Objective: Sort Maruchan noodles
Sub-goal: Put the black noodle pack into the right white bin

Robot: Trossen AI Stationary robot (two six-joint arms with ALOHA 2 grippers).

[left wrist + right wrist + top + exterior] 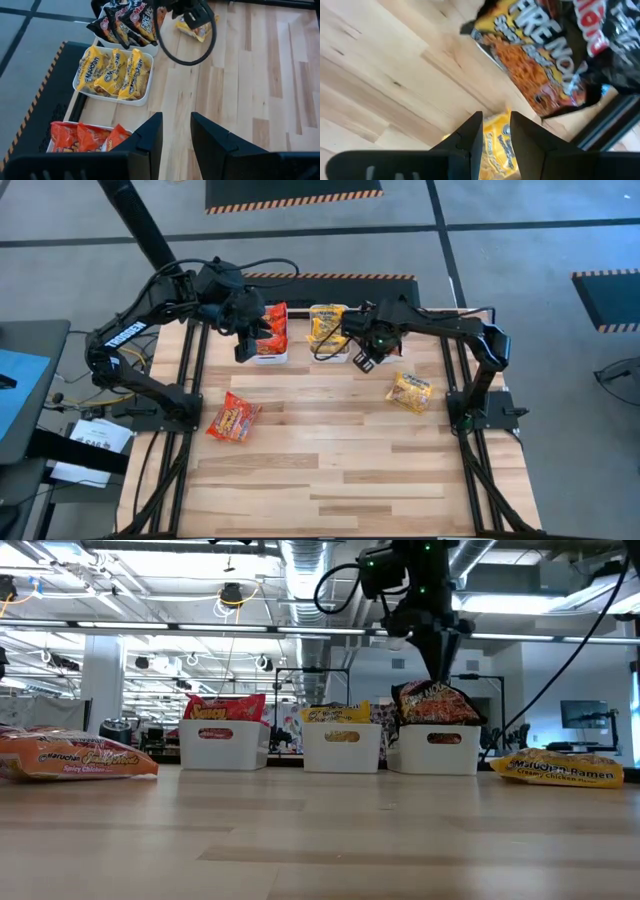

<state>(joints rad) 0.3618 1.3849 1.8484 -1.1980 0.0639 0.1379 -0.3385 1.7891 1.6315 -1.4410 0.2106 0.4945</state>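
Three white trays stand in a row at the table's far edge. Red packets point(275, 320) fill the left one, yellow packets point(326, 323) the middle one point(343, 748), and dark black-maroon packets point(435, 700) the right one. A loose red packet point(233, 418) lies flat on the table's left part. A loose yellow packet point(410, 392) lies flat on the right. My left gripper point(246, 345) hovers beside the red tray, partly open and empty. My right gripper point(445, 672) points down just above the dark packets point(535, 55), partly open and empty.
The wooden table top point(340, 460) is bare from its middle to its near edge. Black frame rails run along both sides point(190, 430). The right arm's cable point(185, 55) loops over the trays. Beyond the far edge lies a hazard-striped mat point(330, 277).
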